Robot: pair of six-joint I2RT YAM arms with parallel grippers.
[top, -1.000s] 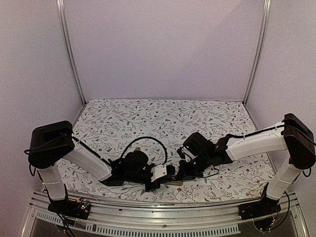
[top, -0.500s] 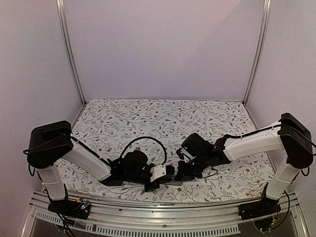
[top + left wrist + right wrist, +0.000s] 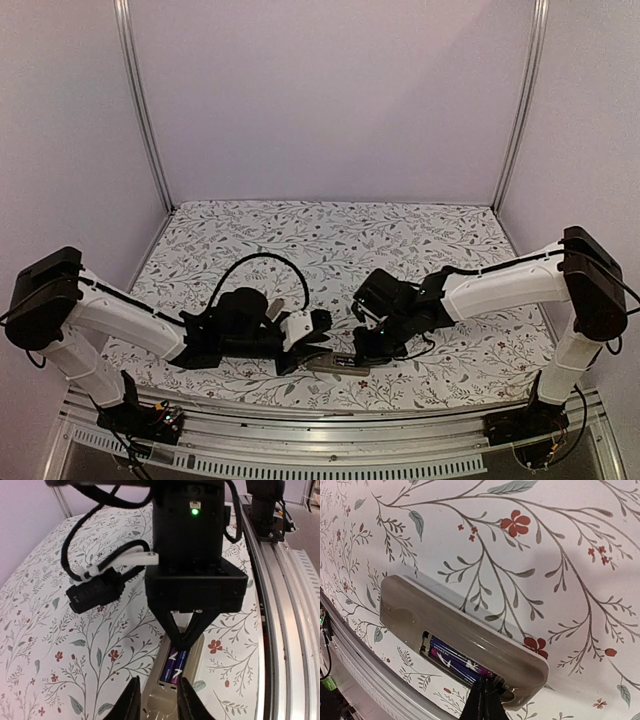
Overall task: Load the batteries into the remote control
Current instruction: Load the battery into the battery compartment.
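The remote control [image 3: 336, 363] lies tan back up near the table's front edge. Its recess holds two bluish-purple batteries [image 3: 175, 665] side by side, also clear in the right wrist view [image 3: 454, 661]. My right gripper [image 3: 363, 349] is shut and empty, and its thin black fingertips [image 3: 184, 641] rest on the far end of the batteries, which the right wrist view shows too [image 3: 482, 700]. My left gripper [image 3: 157, 700] is open, with its fingers [image 3: 132, 700] standing over the remote's [image 3: 170, 700] near end and holding nothing. In the top view the left gripper [image 3: 308, 335] sits just left of the remote.
The metal rail [image 3: 300, 440] runs along the table's front edge right beside the remote [image 3: 445, 615]. The right arm's black cable connector [image 3: 97, 590] hangs over the cloth left of the remote. Enclosure walls and posts [image 3: 140, 100] surround the table.
My left arm has swung back to the left, and its gripper now sits a little farther left of the remote. My right gripper has barely moved and is still at the batteries.
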